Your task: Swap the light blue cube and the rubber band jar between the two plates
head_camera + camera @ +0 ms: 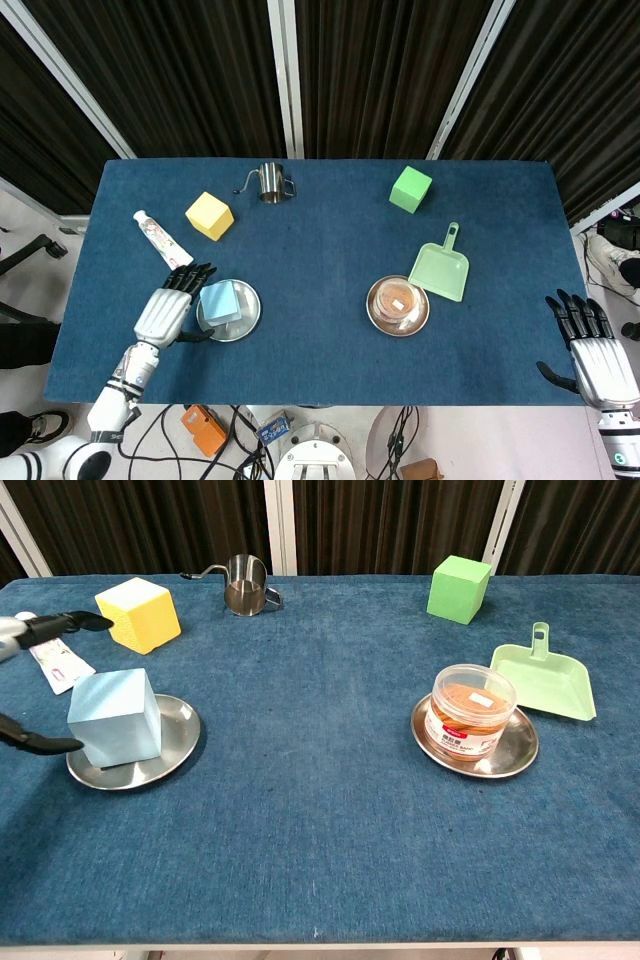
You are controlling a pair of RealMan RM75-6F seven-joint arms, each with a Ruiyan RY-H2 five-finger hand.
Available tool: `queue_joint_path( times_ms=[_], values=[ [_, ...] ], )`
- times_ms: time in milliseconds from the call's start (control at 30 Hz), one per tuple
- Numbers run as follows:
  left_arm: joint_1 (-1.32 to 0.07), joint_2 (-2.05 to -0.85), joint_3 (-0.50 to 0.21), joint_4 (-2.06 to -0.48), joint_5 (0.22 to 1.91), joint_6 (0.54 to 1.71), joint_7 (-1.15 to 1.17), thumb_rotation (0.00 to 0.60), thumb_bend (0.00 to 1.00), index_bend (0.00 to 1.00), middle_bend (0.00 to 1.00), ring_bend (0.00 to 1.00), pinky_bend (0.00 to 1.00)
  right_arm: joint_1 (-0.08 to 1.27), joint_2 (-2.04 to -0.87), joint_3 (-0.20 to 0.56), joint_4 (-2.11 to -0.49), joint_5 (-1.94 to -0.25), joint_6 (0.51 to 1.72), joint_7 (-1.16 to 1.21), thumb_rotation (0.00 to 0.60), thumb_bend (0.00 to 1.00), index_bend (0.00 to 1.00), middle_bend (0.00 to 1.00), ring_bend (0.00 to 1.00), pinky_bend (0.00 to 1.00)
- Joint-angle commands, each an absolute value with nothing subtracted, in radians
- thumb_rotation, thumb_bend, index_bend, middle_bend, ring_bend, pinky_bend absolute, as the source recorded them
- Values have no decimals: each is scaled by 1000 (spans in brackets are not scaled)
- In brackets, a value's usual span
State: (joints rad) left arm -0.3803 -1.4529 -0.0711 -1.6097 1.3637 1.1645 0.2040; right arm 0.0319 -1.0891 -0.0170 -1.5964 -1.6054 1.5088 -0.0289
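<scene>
The left robot hand (172,308), silver-backed with black fingers spread and holding nothing, hovers just beside the matte light blue cube (220,301) on its round steel plate (246,318). Across the blue felt bench (320,250), the clear plastic rubber band jar (397,300) sits on a second steel plate (374,311). The right robot hand (594,350) waits off the bench edge, fingers spread and bare.

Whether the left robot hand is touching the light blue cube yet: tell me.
Cannot tell. In the head view the left robot hand sits right beside the light blue cube, fingers spread. The chest view shows its fingers nearly at the cube's side, but neither shows contact or a gap plainly.
</scene>
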Motion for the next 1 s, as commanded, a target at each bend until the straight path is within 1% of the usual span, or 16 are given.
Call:
queue_joint_path(
  times_ms=[33,100,167,200,233,300,333,367,467,567,667,767,867,900,1000],
  values=[
    [-418,-1525,-122,-1599,1232,1124,331,600,95,80,60,58,157,34,-1086,-15,-1595,-1605,1507,-24,600,323,0,0,0,0],
    [-419,-1545,-134,-1585,1202,1137,352,600,99,147,129,146,250,35,-1085,-15,-1594,-1606,1506,-22,600,323,0,0,0,0],
    [-418,-1559,-142,-1578,1187,1150,360,600,133,263,280,318,386,34,-1084,-16,-1594,-1607,1507,-21,600,323,0,0,0,0],
    [-418,-1571,-147,-1572,1188,1163,358,600,152,307,331,373,423,33,-1084,-16,-1594,-1608,1509,-20,600,323,0,0,0,0],
    [-419,-1577,-149,-1568,1191,1170,357,600,183,376,403,445,476,32,-1084,-15,-1594,-1608,1511,-19,600,322,0,0,0,0],
    [-422,-1592,-154,-1562,1207,1190,352,600,249,485,507,543,550,30,-1084,-15,-1593,-1608,1515,-16,600,322,0,0,0,0],
    [-424,-1598,-156,-1561,1221,1201,348,600,294,531,553,584,582,29,-1083,-15,-1593,-1607,1515,-15,600,323,0,0,0,0],
    [-428,-1606,-159,-1558,1242,1216,343,600,329,555,580,608,598,29,-1083,-14,-1593,-1606,1515,-15,600,323,0,0,0,0],
    [-445,-1624,-170,-1560,1283,1237,340,600,400,587,616,631,614,30,-1084,-13,-1593,-1605,1513,-16,600,323,0,0,0,0],
    [-496,-1662,-205,-1551,1307,1228,370,600,428,593,622,637,618,33,-1085,-13,-1594,-1601,1503,-22,600,323,0,0,0,0],
    [-560,-1725,-246,-1505,1297,1199,424,600,430,594,623,636,618,36,-1085,-12,-1596,-1600,1497,-24,600,323,0,0,0,0],
    [-628,-1807,-283,-1433,1251,1147,476,600,420,593,622,631,618,36,-1082,-10,-1596,-1595,1497,-16,600,323,0,0,0,0],
    [-678,-1877,-292,-1363,1206,1106,521,600,383,591,616,622,618,38,-1077,-6,-1594,-1588,1493,-1,600,323,0,0,0,0],
    [-686,-1891,-290,-1351,1195,1098,531,600,368,581,610,618,615,39,-1075,-6,-1592,-1587,1490,3,600,323,0,0,0,0],
    [-704,-1919,-282,-1321,1175,1083,554,600,310,505,551,586,587,42,-1071,-7,-1590,-1588,1484,12,600,323,0,0,0,0]
  ],
)
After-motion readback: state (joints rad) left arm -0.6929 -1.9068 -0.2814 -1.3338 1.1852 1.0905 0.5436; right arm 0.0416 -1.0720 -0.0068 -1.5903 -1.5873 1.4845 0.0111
